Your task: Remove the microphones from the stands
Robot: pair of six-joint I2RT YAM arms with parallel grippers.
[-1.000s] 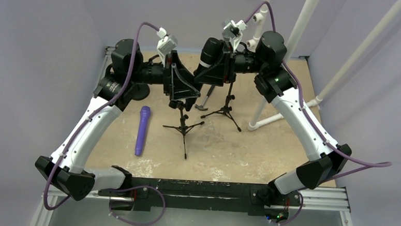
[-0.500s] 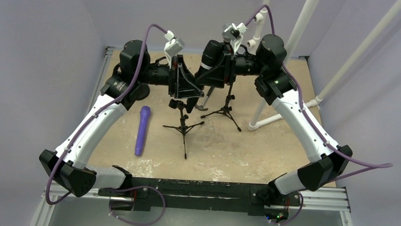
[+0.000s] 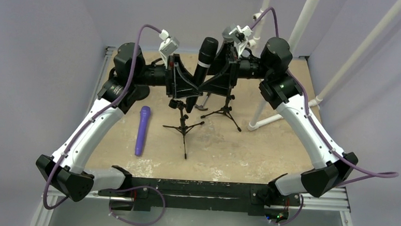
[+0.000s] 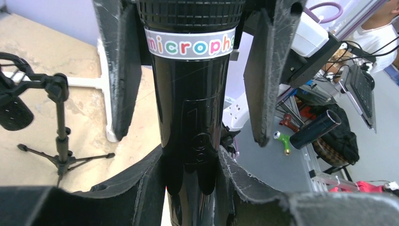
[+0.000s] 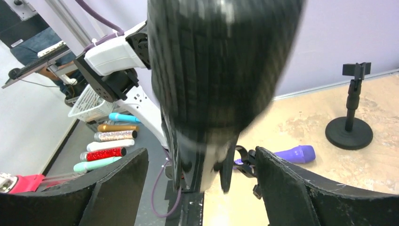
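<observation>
A black microphone (image 3: 203, 61) with a "microphone" label is off its stand, tilted upward over the table's back middle. My left gripper (image 3: 188, 89) is shut on its lower body (image 4: 190, 117). My right gripper (image 3: 214, 75) is open; its fingers (image 4: 121, 70) stand either side of the microphone head (image 5: 221, 61) without touching. The jaws stay wide in the right wrist view (image 5: 200, 162). Below stands a black tripod stand (image 3: 184, 124) with an empty clip (image 3: 178, 104).
A purple microphone (image 3: 142, 129) lies on the table at left. A second tripod stand (image 3: 225, 107) holds another microphone (image 4: 14, 113). A round-base stand (image 5: 349, 129) is at back left. White pipes (image 3: 271, 114) stand at right. Several coloured microphones (image 5: 106, 141) lie off the table.
My right gripper has opened off the microphone head. The microphone is now held by the left gripper alone.
</observation>
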